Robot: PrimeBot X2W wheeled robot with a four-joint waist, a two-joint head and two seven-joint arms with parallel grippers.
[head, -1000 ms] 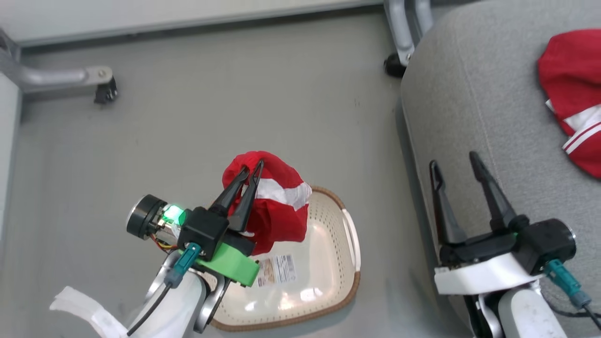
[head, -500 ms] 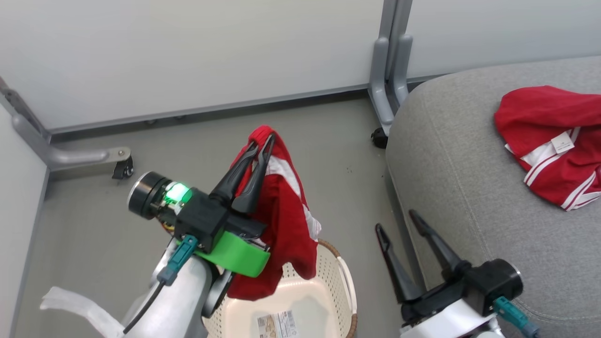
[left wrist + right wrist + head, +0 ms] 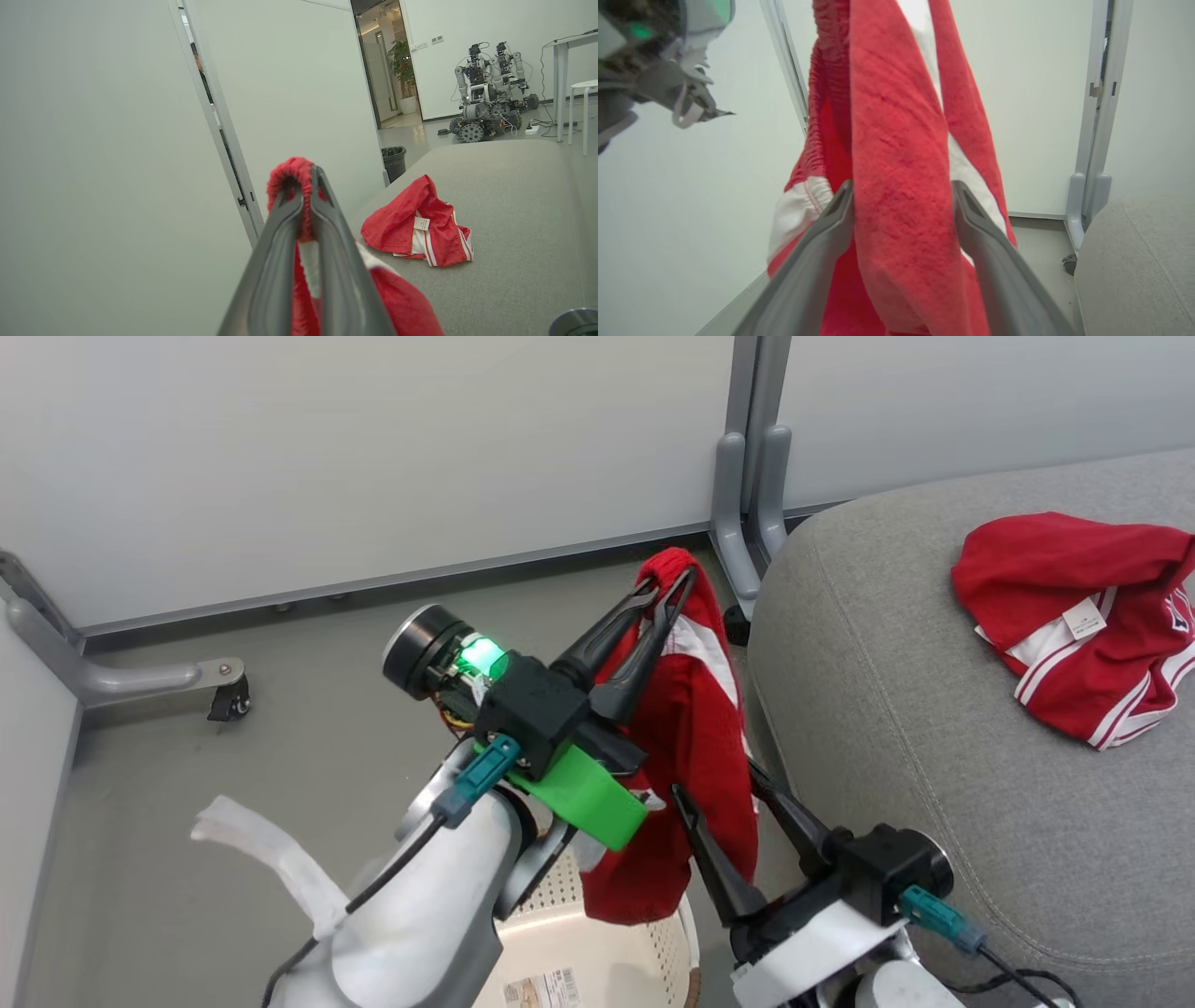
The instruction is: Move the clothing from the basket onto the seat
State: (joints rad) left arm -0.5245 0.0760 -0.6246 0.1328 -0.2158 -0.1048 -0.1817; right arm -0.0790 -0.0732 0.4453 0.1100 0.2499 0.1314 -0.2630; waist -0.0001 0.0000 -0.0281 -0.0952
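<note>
My left gripper [image 3: 667, 586] is shut on the elastic edge of a red garment with a white stripe [image 3: 695, 747], which hangs from it above the basket [image 3: 607, 957] and close to the seat's left edge. The left wrist view has the same pinch [image 3: 302, 176] on the red fabric [image 3: 406, 305]. My right gripper [image 3: 721, 786] is open, and the hanging garment [image 3: 896, 116] drops between its spread fingers [image 3: 831, 224]. A second red garment [image 3: 1074, 616] lies crumpled on the grey seat [image 3: 887, 728], also seen from the left wrist as a red heap [image 3: 420, 226] on the cushion [image 3: 514, 186].
A white partition wall runs behind, with grey metal legs [image 3: 747, 495] and castors [image 3: 229, 700] on the grey floor. Beyond the seat, the left wrist view has a black bin [image 3: 395, 158], another robot [image 3: 486, 98] and a white table [image 3: 572, 42].
The head camera has tilted up. My left gripper has lifted the red garment out of the basket and carried it right, towards the seat. The hanging fabric now sits between the open right fingers.
</note>
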